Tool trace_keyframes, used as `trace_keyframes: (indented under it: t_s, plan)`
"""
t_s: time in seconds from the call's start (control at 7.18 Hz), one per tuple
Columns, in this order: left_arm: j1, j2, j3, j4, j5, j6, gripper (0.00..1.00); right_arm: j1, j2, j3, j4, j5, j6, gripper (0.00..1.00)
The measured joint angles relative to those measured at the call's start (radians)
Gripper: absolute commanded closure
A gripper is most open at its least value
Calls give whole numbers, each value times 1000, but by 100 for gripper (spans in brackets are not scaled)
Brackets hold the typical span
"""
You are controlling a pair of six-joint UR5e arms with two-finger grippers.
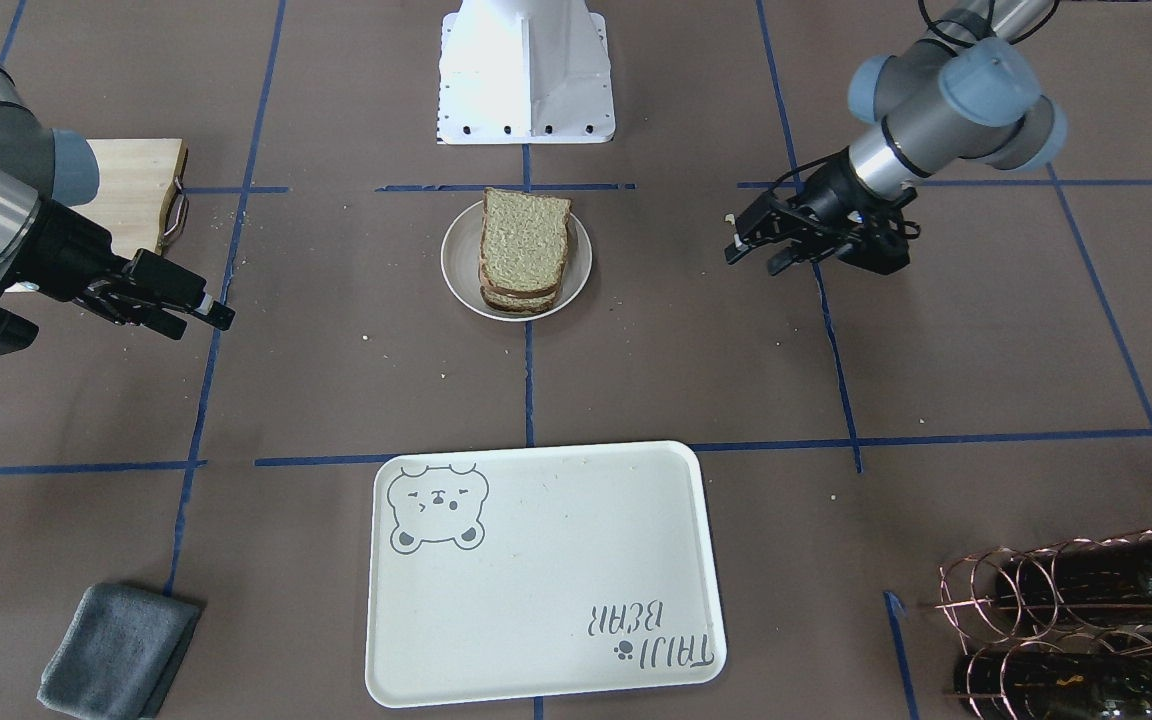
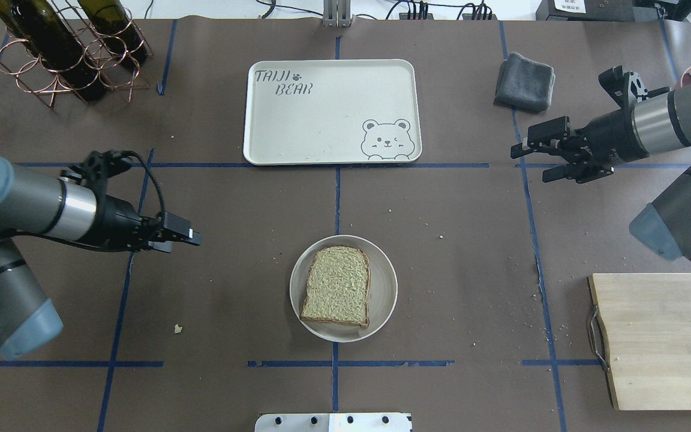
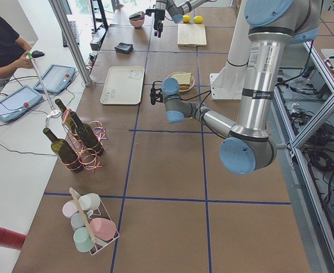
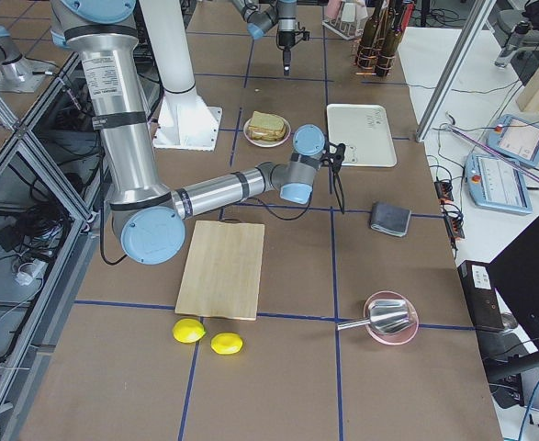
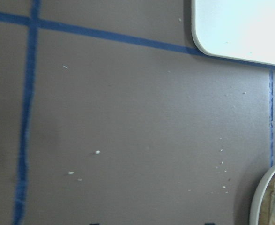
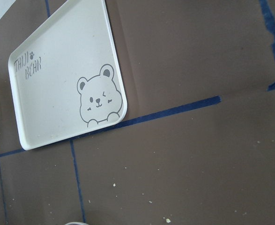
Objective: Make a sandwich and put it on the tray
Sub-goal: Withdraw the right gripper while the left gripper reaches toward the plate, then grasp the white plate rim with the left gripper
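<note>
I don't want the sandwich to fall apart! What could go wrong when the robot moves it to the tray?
The sandwich is loose stacked slices on a small plate, so a pinch might slide them apart. The tray lies apart from the plate, so it could drop on the way.

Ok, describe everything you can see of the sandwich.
The sandwich is tan, rough-topped bread slices with dark brown crust, stacked flat and roughly aligned. The front view shows layered crust edges, but no filling is discernible. It lies on a small round off-white plate mid-table, apart from the tray. Only the plate touches it.
</note>
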Motion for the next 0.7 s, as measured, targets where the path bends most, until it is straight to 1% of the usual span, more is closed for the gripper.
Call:
trace_keyframes:
  t_s: [0.28,0.42,0.7]
  plan:
    - [137,-103,3,116,167,-68,41,-1,-7,-1,-27,-2,-42,0]
    - [175,-135,8,156,220,-76,45,-8,-7,0,-30,-5,-46,0]
    - [222,-170,20,179,258,-96,50,-17,-6,0,-31,-9,-48,0]
